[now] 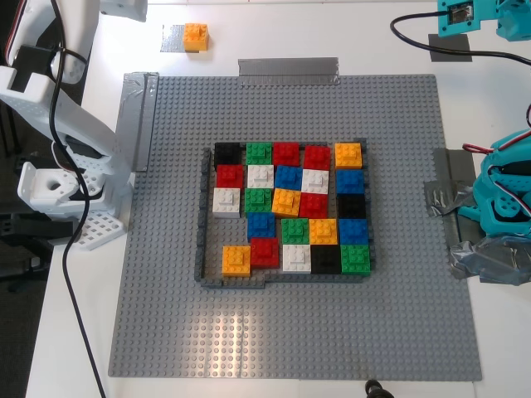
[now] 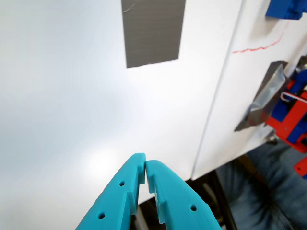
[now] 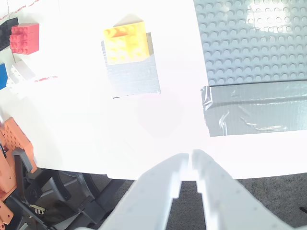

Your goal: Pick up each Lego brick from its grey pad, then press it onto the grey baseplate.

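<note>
white table (image 1: pixel 274 33) carries the lego brick (image 1: pixel 196 36) on its grey pad (image 1: pixel 173 38); both grippers' fingers closed, empty.

The white table (image 1: pixel 75 332) carries the grey baseplate (image 1: pixel 166 332), taped down, and a grey pad (image 1: pixel 172 37).

orange Lego brick (image 3: pixel 125 42) on grey pad (image 3: pixel 132 73) | baseplate (image 3: pixel 254 40) corner taped

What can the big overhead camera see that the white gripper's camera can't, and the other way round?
Only the exterior view shows the coloured brick mosaic inside its dark-grey frame. Only the second wrist view shows my second gripper with its jaws nearly together, and a red brick off the table's edge. Both show the orange Lego brick on its grey pad and the grey baseplate.
</note>
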### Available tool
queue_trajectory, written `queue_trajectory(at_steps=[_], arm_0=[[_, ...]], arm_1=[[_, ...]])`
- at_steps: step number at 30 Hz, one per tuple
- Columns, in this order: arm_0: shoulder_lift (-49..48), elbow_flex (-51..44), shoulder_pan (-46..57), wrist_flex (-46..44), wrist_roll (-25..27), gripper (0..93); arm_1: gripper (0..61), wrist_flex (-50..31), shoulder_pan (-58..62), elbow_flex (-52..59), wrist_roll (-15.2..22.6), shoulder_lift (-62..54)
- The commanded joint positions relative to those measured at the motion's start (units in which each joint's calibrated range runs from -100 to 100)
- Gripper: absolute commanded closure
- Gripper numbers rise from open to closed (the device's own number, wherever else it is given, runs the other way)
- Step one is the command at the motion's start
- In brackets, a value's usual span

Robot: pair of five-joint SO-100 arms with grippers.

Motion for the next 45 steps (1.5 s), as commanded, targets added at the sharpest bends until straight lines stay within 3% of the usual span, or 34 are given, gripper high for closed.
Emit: queue_trajectory(at_steps=[1,21,28,45], arm_0=[[-1.3,1.7,0.7,-4.1,0.3,92.7],[-1.2,1.8,0.7,-4.1,0.3,92.7],[-1.2,1.9,0.7,-4.1,0.3,92.7],[-1.2,2.0,1.1,-3.7,0.3,92.7]], arm_1=[[61.3,-6.6,16.4,25.3,6.2,-16.4],[61.3,-7.5,15.4,25.7,6.3,-18.1],[61.3,-11.4,13.8,24.5,6.8,-18.4],[61.2,-10.3,7.1,16.0,6.4,-7.0]])
